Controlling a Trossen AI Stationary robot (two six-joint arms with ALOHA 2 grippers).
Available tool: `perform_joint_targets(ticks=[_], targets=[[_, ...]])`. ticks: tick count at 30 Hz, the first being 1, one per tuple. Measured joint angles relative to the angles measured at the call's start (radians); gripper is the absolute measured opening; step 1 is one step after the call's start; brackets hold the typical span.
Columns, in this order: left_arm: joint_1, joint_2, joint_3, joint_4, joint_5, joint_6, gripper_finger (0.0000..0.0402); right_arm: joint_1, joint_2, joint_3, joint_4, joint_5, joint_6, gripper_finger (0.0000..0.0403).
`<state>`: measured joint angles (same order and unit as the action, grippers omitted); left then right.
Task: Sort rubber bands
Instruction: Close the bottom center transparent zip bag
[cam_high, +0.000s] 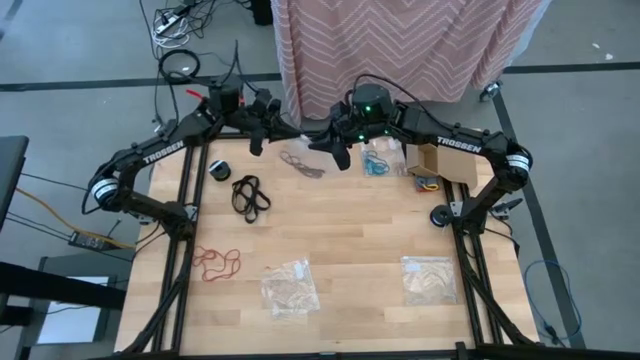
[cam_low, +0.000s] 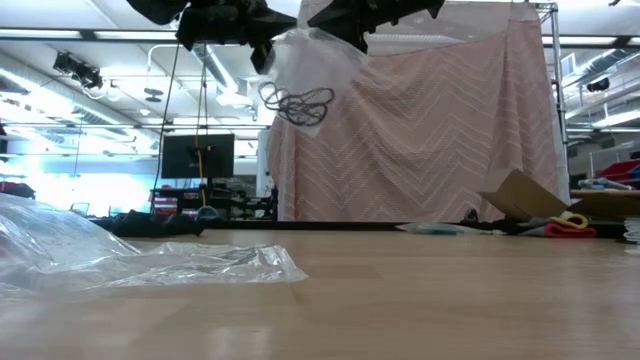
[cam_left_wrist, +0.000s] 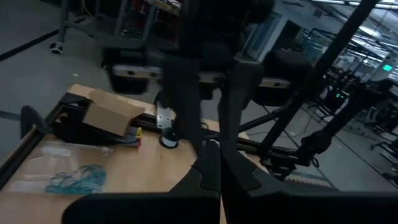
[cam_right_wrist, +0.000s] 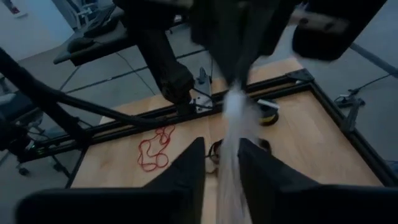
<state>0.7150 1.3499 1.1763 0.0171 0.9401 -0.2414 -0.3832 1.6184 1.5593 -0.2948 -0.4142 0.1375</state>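
While raised, left end effector (cam_high: 258, 135) pinches bag (cam_low: 300, 85).

Both arms raised, grippers meeting at the far middle of the bench.

Left gripper (cam_high: 257, 138) hangs high at the far edge, fingers pressed together, arm folded in from the left side. Right gripper (cam_high: 338, 150) sits just beside it, pointing toward it, fingers (cam_right_wrist: 186, 168) parted with a gap between them; right arm bent in from the right side. Low view: both grippers well above the bench.
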Motion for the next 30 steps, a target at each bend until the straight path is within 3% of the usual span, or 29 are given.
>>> perform_joint_targets(ticks=[5,9,13,20,23,30], targets=[[-0.038,0.018,0.0,-0.002,-0.014,0.002,0.0,-0.003,0.0,0.0,0.025,0.032,0.027,0.0135],[-0.063,0.036,0.0,0.009,-0.033,0.002,0.0,-0.003,0.0,0.0,0.027,0.022,0.027,0.0135],[-0.073,0.042,0.0,0.037,-0.056,0.0,0.0,-0.003,0.0,0.0,-0.001,0.017,0.028,0.0107],[-0.074,0.043,0.0,0.051,-0.054,-0.022,0.0,-0.002,0.0,0.0,-0.015,-0.001,0.026,0.0023],[-0.079,0.043,0.0,0.051,-0.052,-0.024,0.0,-0.002,0.001,0.0,-0.009,-0.01,0.012,0.0011],[-0.082,0.043,-0.002,0.039,-0.045,-0.024,0.0,-0.003,0.001,0.002,-0.006,-0.005,0.034,0.0089]])
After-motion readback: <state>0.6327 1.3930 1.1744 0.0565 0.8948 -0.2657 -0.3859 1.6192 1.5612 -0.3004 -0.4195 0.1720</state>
